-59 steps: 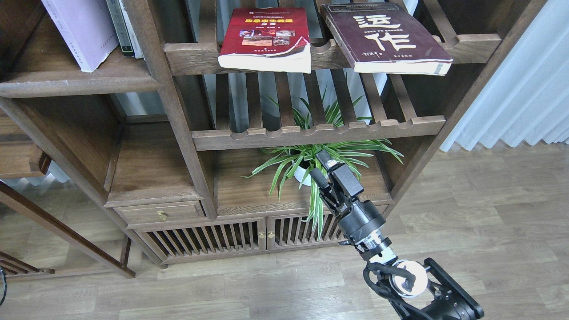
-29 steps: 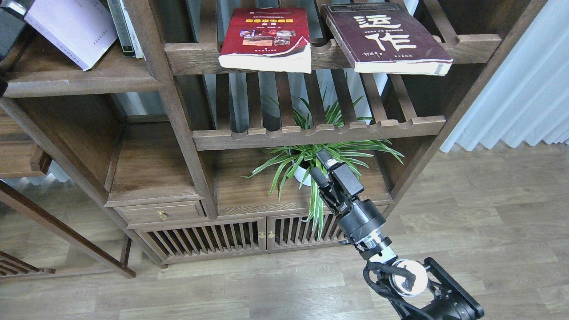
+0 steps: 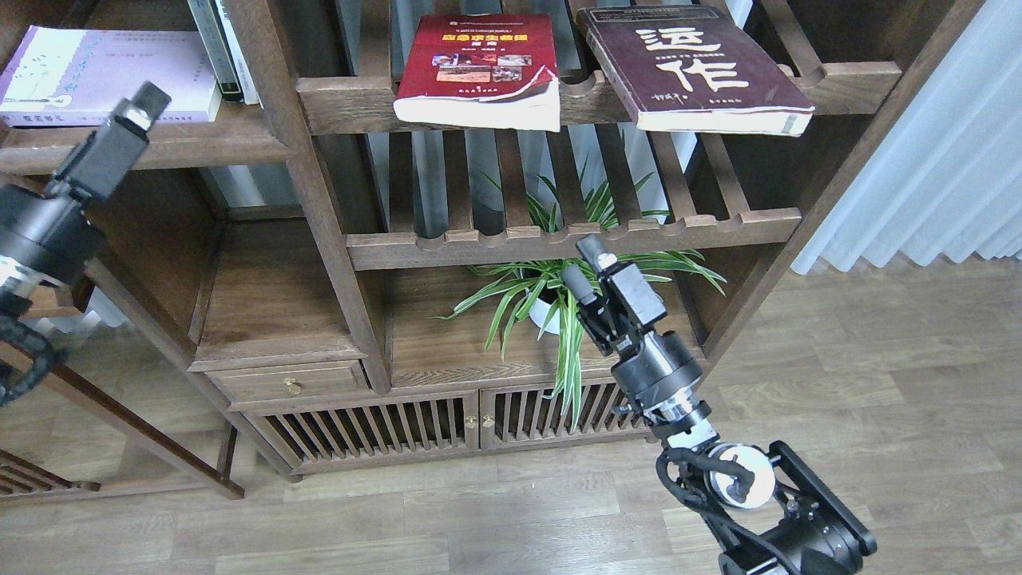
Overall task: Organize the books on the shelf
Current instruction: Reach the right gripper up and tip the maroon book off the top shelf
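The pale lilac book (image 3: 96, 73) lies flat on the solid dark-brown shelf (image 3: 207, 145) at the upper left. My left gripper (image 3: 148, 102) reaches up from the left edge, its tip at the book's front edge; only one finger shows, seen side-on. The red book (image 3: 479, 68) and the maroon book (image 3: 691, 68) lie flat on the upper slatted rack, overhanging its front rail. My right gripper (image 3: 583, 267) is open and empty, pointing up just below the lower slatted rack, in front of the plant.
Thin upright books (image 3: 222, 48) stand right of the lilac book against the bookcase post. A spider plant in a white pot (image 3: 551, 307) sits under the lower slatted rack (image 3: 559, 239). White curtain (image 3: 926, 160) at right. Cabinet doors (image 3: 447, 423) and wooden floor below.
The lilac book went from leaning upright to lying flat on the shelf. My left arm came into view at the left. My right gripper rose a little.
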{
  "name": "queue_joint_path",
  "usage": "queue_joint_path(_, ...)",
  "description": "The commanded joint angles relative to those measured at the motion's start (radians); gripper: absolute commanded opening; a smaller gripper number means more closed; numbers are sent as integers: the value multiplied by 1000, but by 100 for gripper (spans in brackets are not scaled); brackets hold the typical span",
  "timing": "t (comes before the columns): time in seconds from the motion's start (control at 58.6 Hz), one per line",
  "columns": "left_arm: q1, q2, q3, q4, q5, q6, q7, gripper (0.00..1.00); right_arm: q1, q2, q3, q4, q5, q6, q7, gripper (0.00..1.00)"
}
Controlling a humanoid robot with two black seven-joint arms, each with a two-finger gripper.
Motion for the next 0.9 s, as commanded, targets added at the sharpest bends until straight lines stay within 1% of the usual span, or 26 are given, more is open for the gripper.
queue_joint_path(0.0,57,-28,58,-1,1,0,10,87,4,0,62,6,2,0,2,92)
queue_joint_path(0.12,115,-68,96,1,1,0,12,87,23,0,132,8,2,0,2,92)
queue_joint_path(0.256,142,-92,107,12,3,0,12,87,58,0,181,9,2,0,2,92)
queue_joint_path(0.324,155,-92,107,16,3,0,12,87,60,-14,186,40,2,0,2,92)
queue_joint_path(0.478,155,-92,103,19,0,0,12,88,81,-29,192,55,4,0,2,92)
queue_joint_path(0.563,155,-92,103,19,0,0,12,88,116,-32,239,43,7,0,3,92)
queue_joint_path(0.717,155,-94,99,24,-3,0,12,89,132,-37,250,9,7,0,3,92)
queue_joint_path(0.802,155,-94,95,47,-8,0,9,90,133,-41,254,-2,7,0,3,90)
queue_joint_path(0.837,155,-94,87,52,-9,0,7,91,135,-41,255,-5,7,0,3,84)
queue_joint_path(0.888,155,-92,83,52,-11,0,4,92,141,-41,255,-14,8,0,5,80)
